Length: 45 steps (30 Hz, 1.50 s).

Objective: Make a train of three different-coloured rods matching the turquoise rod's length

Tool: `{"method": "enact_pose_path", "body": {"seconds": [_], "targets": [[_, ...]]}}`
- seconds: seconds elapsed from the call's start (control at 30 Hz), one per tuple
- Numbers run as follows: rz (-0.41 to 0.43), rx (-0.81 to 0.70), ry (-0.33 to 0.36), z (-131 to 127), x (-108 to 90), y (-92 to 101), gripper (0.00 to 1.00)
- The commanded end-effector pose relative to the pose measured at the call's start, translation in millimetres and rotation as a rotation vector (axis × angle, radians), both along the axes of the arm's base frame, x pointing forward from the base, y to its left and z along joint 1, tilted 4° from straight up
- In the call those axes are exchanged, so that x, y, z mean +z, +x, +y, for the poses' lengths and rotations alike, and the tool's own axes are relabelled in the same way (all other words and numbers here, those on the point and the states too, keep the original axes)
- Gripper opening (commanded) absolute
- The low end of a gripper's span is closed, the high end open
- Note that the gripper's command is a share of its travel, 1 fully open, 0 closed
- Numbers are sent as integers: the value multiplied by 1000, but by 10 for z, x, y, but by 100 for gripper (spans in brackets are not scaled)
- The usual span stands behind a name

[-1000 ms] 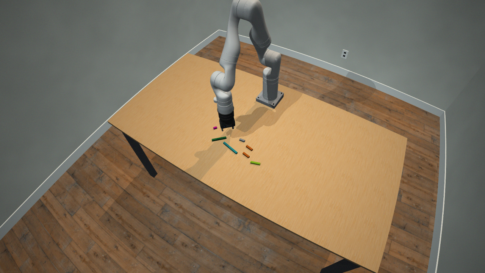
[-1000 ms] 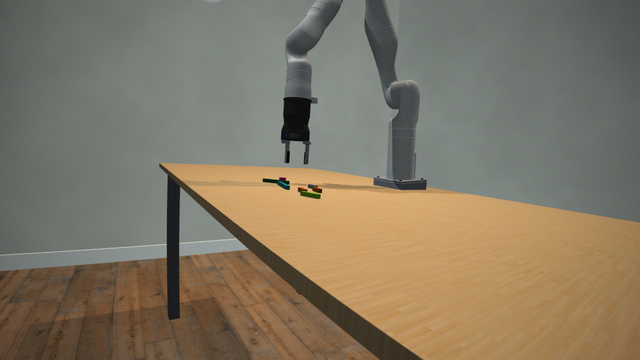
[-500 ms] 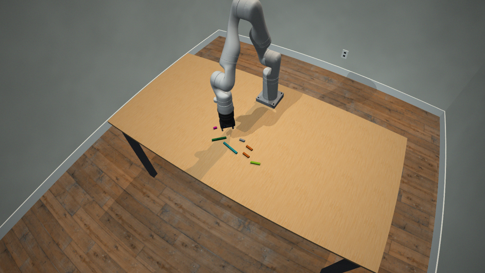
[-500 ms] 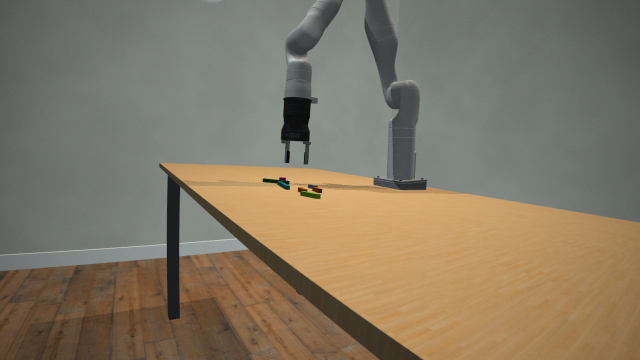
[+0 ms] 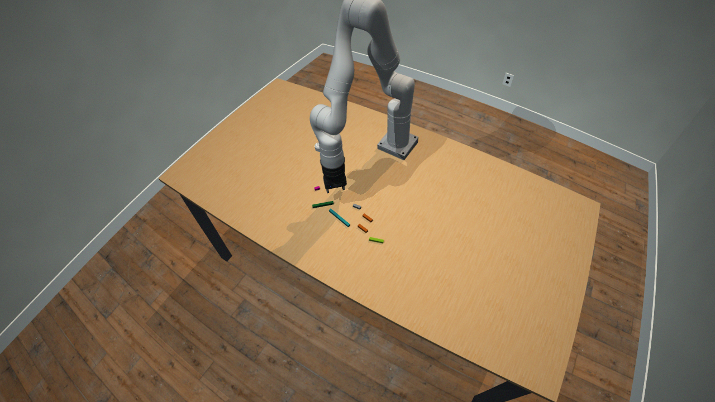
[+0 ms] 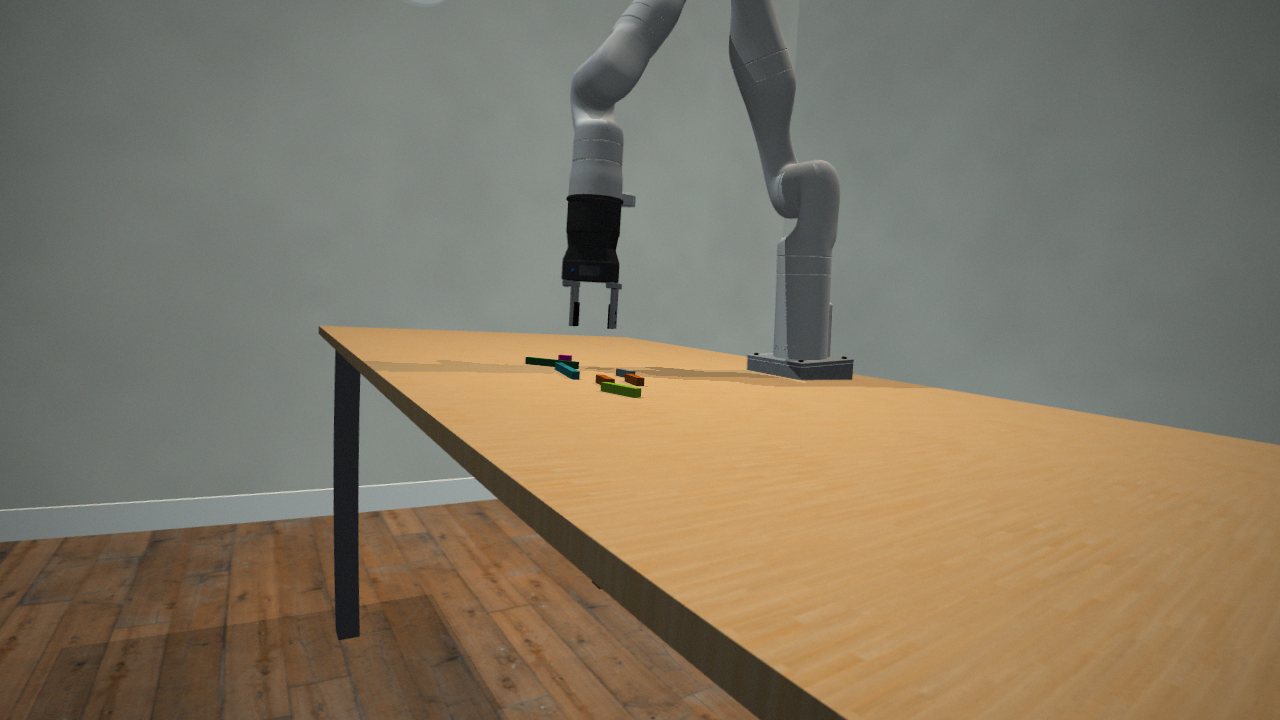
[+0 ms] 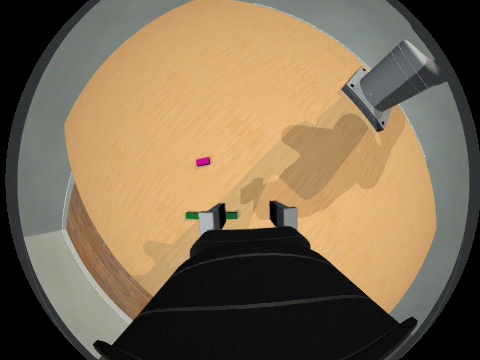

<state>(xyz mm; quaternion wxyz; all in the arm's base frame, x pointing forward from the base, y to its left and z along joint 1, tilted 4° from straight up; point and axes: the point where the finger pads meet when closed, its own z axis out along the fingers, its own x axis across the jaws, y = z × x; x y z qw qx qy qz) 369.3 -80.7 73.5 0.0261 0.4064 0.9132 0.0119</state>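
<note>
The rods lie apart, flat on the table. The turquoise rod (image 5: 339, 217) lies in the middle, with the green rod (image 5: 322, 204) to its left and the magenta rod (image 5: 317, 188) farther back. A grey rod (image 5: 357, 205), two orange rods (image 5: 367, 217) (image 5: 362, 228) and a lime rod (image 5: 376, 239) lie to the right. My gripper (image 5: 335, 190) (image 6: 591, 314) hangs open and empty above the table, between the magenta and grey rods. In the wrist view the fingers stand apart, the green rod partly behind the left one, the magenta rod (image 7: 203, 162) beyond.
The arm's base (image 5: 397, 144) stands at the back of the table. The table's near left edge (image 5: 219, 220) runs not far from the rods.
</note>
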Motion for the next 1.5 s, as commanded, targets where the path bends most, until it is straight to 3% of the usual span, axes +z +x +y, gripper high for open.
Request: {"method": "enact_pose_path", "body": {"seconds": [0.0,1.03,1.47], "targets": [[-6,6,1,1,5,7,100],[-26,-76,84,250,-12,65,100],[-53,-171,180,523,-2,174,100]]}}
